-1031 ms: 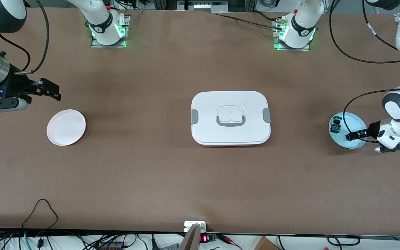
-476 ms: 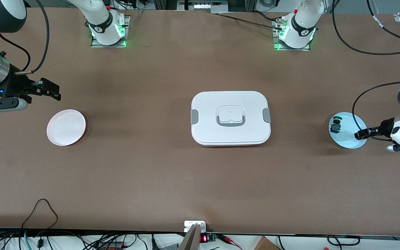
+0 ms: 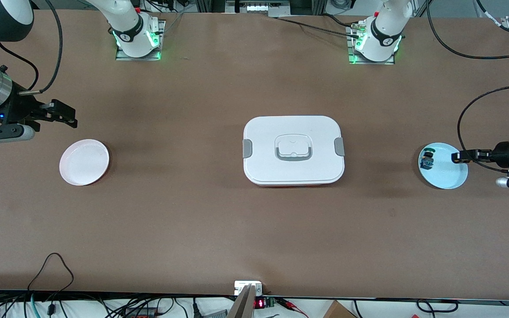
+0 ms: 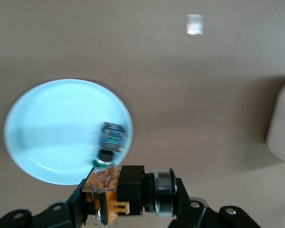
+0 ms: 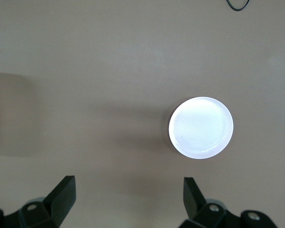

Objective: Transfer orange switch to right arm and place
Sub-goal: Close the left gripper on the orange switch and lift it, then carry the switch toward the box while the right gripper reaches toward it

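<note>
My left gripper [image 3: 457,156] is shut on the orange switch [image 4: 104,183], a black boxy body with orange parts and a round silver-rimmed cap. It holds the switch in the air over the edge of the light blue plate [image 3: 442,176], at the left arm's end of the table. In the left wrist view the gripper [image 4: 128,197] clamps the switch above that plate [image 4: 52,128]. My right gripper [image 3: 70,115] is open and empty, waiting above the table near the pink plate [image 3: 84,161]. Its fingers [image 5: 61,190] stand wide apart in the right wrist view.
A small blue-and-green component [image 3: 426,162] lies on the light blue plate and also shows in the left wrist view [image 4: 113,135]. A white lidded box [image 3: 294,150] stands in the table's middle. The pink plate [image 5: 201,127] is empty.
My left gripper has risen off the light blue plate with the switch and drawn back toward the left arm's end of the table. The right arm has not moved.
</note>
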